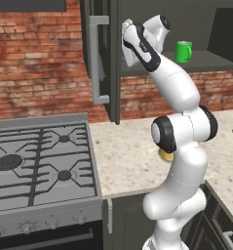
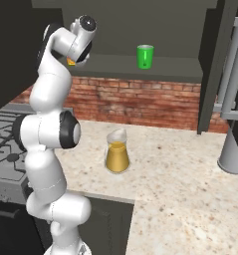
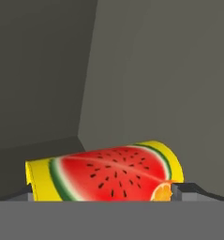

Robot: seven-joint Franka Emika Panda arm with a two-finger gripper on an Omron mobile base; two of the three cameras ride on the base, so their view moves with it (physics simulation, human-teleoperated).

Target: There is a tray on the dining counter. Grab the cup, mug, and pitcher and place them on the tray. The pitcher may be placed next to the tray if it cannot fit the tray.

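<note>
Step in hand appears to be fetching the cup (image 3: 104, 176) from the open cabinet shelf (image 2: 180, 68): fingers (image 3: 190, 190) bracket it, grip cannot be told; next, close, lift clear; mug (image 2: 145, 56) further right, pitcher (image 2: 117, 152) on tabletop (image 2: 190, 169).

- Rendered frames; I see even, soft light, no glare or hot spots.
- The pale speckled beige stone counter top (image 2: 190, 169) is bright, with only a faint shadow under the clear glass pitcher of amber-orange liquid (image 2: 117, 152).
- The dark grey open cabinet recess (image 2: 155, 30) is dim; the small bright green mug (image 2: 145, 56) stays vivid inside.
- The hand view is dark and flat grey; the yellow cup with watermelon print (image 3: 108, 176) is sharp.
- Slightly soft, low resolution; no edge distortion.
</note>
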